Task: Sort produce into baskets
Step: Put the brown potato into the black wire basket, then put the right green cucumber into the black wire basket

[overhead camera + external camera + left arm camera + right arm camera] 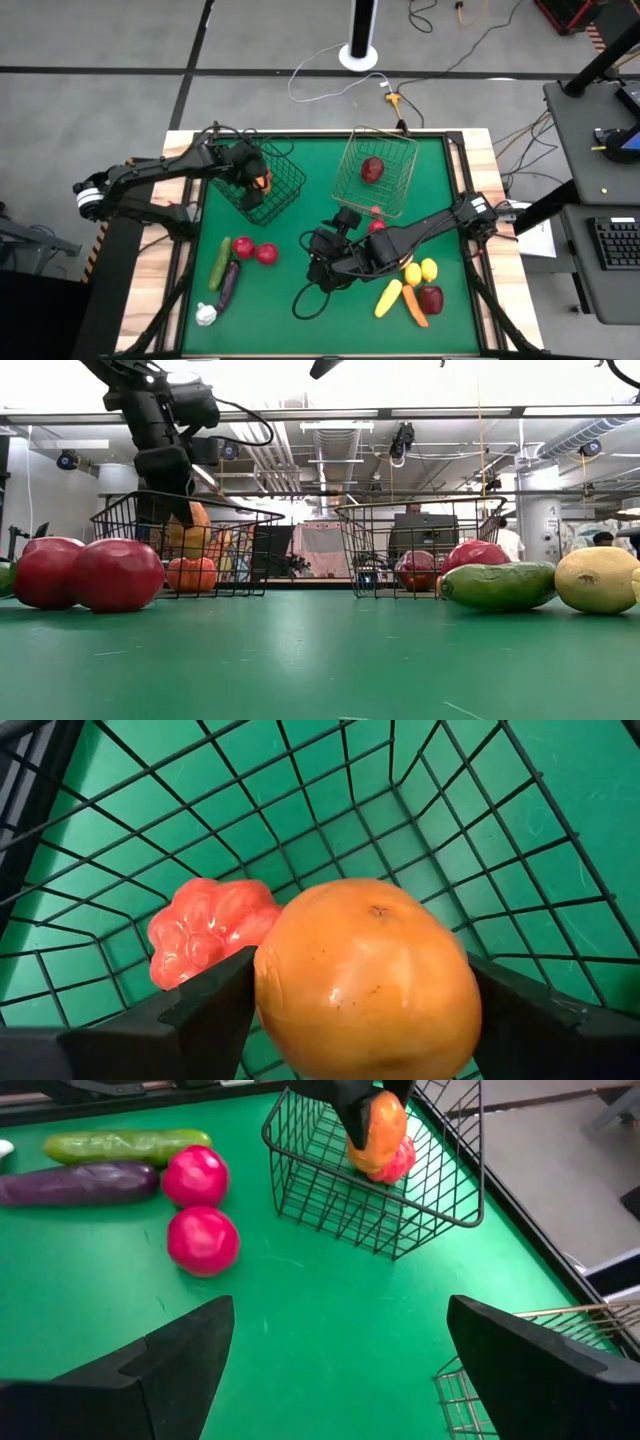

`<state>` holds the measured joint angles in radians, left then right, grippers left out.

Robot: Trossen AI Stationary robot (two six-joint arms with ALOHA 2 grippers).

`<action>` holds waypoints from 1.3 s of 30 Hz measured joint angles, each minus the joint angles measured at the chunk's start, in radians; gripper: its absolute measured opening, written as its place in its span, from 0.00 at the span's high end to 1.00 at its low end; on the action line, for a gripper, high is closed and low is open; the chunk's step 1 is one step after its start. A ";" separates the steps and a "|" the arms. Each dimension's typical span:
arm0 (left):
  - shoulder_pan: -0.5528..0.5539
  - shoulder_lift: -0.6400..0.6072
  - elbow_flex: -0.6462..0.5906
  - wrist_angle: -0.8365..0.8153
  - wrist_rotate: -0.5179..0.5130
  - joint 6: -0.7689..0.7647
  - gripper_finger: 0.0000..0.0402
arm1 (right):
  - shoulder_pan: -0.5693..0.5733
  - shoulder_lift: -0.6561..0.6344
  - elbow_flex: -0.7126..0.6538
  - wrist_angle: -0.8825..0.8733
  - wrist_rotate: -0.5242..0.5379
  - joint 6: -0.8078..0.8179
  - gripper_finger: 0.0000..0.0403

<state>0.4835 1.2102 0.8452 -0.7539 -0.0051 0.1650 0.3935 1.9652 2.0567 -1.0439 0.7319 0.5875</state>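
Inside the dark wire mesh basket [262,178], a glossy round orange fruit [368,982] sits between the left gripper's [360,1010] fingers, jaws pinching it, arm reaching down from above.

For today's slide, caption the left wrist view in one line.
Left claw poised over dark wire basket, round orange fruit between its fingers, above a lumpy red piece.

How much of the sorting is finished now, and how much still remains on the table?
Done: a red bumpy piece lies in the dark basket, and a dark red fruit lies in the pale basket.
In hand: the left end effector, inside the dark basket, has an orange fruit between its fingers.
Left: most produce is on the mat, such as two red balls, a cucumber and an eggplant. The right end effector is open over the mat.
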 joint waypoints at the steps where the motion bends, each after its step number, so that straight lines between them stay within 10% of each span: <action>1: 0.000 0.000 0.000 0.000 0.000 0.000 0.27 | 0.000 0.000 0.000 0.000 0.000 -0.001 0.11; 25: -0.002 -0.003 -0.001 -0.002 0.003 -0.042 0.15 | -0.010 0.000 0.000 -0.001 -0.008 -0.012 0.11; 39: -0.232 -0.258 0.004 0.072 0.141 -0.196 0.16 | 0.000 0.000 -0.005 -0.129 -0.313 -0.070 0.11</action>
<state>0.2514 0.9527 0.8494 -0.6823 0.1359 -0.0309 0.3936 1.9652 2.0521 -1.1726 0.4189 0.5180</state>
